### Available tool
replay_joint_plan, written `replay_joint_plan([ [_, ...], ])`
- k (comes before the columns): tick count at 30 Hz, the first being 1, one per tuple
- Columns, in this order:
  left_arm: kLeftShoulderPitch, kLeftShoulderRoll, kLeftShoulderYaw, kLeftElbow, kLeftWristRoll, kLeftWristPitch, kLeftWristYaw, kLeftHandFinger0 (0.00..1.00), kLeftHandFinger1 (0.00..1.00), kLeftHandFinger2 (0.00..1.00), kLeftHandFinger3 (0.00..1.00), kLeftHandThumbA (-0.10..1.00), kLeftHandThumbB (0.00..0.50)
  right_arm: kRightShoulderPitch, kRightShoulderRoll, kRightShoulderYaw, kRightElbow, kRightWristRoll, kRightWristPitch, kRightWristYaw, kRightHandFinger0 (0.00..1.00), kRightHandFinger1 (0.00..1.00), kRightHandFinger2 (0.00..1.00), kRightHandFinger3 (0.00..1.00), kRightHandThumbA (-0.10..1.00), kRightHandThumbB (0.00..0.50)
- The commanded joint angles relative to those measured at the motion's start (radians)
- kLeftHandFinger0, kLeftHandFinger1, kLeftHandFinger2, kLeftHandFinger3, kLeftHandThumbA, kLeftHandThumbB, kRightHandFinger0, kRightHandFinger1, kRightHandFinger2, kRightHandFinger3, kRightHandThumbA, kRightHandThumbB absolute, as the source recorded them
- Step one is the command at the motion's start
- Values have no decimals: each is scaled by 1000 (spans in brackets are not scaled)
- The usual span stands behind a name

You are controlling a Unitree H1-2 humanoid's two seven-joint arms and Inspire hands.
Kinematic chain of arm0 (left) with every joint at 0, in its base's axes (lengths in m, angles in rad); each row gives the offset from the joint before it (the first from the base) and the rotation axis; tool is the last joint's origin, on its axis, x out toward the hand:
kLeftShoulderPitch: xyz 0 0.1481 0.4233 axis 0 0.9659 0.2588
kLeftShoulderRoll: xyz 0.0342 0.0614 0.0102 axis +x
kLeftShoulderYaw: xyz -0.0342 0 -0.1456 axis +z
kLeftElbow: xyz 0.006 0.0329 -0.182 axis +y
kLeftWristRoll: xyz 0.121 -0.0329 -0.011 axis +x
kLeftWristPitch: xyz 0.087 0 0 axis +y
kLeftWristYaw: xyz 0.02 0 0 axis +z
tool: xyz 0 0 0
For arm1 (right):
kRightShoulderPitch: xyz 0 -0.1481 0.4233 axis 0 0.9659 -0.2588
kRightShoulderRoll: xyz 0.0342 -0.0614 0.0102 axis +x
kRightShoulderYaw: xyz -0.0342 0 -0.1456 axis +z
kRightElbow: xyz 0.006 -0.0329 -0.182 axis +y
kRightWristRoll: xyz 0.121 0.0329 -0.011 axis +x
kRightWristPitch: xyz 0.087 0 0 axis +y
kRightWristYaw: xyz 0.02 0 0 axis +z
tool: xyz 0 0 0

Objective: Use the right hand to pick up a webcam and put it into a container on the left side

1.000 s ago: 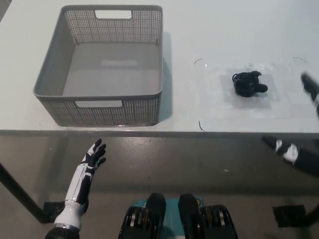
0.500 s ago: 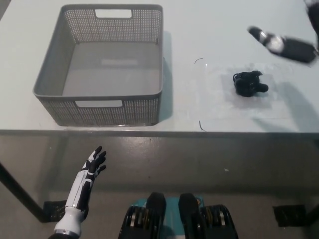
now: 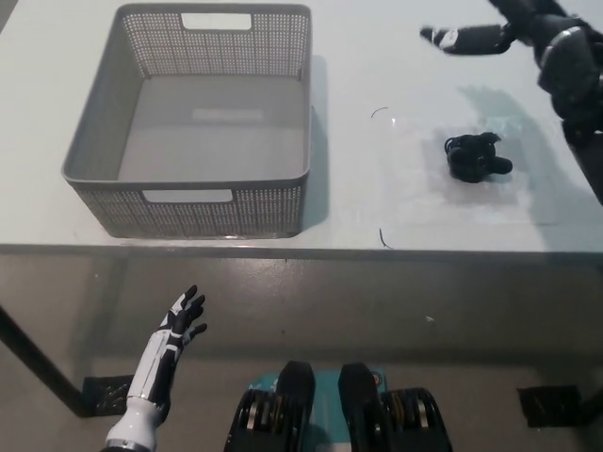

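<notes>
A small black webcam [image 3: 477,156] lies on a clear plastic sheet [image 3: 452,184] on the right part of the white table. My black right hand [image 3: 509,33] hovers above and beyond it at the top right, open, fingers spread and pointing left, holding nothing. The grey perforated basket [image 3: 193,202] stands empty on the table's left side. My white left hand [image 3: 179,320] hangs open below the table's front edge at the lower left.
The table's front edge [image 3: 301,250] runs across the picture's middle, with dark floor below it. A dark table leg [image 3: 38,372] slants at the lower left. Bare tabletop lies between basket and webcam.
My right arm has swung up from the table's front right edge to above and beyond the webcam. The left hand has dropped slightly. Webcam and basket have stayed put.
</notes>
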Motion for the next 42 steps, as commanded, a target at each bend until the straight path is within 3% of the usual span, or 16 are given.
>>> replay_joint_plan([
  [1,-20,9,-19,-9,16,-85,-13,947,1000,1000,1000,1000,480,-259,24,85,302,-99,-62,36,1000,1000,1000,1000,746,500],
  [6,-24,15,-18,-10,19,-78,-15,935,1000,1000,1000,1000,478,-270,37,118,433,-80,-99,20,1000,1000,1000,1000,776,484],
  [20,-30,21,-23,11,10,-92,-30,890,1000,1000,1000,1000,455,-242,48,88,533,-27,-162,35,1000,1000,1000,1000,808,500],
  [42,-53,27,-24,22,6,-79,-39,796,1000,1000,1000,1000,492,-189,102,45,559,1,-189,51,1000,1000,1000,1000,878,500],
])
